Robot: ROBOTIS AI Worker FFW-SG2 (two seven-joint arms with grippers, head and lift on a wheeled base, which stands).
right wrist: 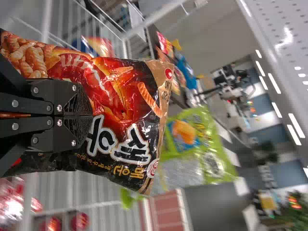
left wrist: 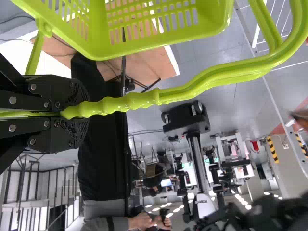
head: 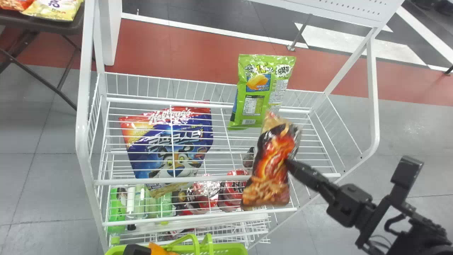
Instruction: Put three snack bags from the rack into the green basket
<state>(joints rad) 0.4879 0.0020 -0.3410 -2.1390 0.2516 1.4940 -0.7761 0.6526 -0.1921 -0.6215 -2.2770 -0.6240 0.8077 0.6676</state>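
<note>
Red-and-black snack bag [head: 270, 163]: over the rack [head: 85, 71] | right pincer [right wrist: 79, 115]: clamped on bag's side, likely for carrying | left pincer [left wrist: 74, 113]: clamped on handle [left wrist: 192, 91] of green basket [head: 230, 249], presumably steadying it for loading

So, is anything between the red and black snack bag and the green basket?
In the head view, the rack's lower front rail crosses between bag and basket; the basket's raised handle may also obstruct.
</note>
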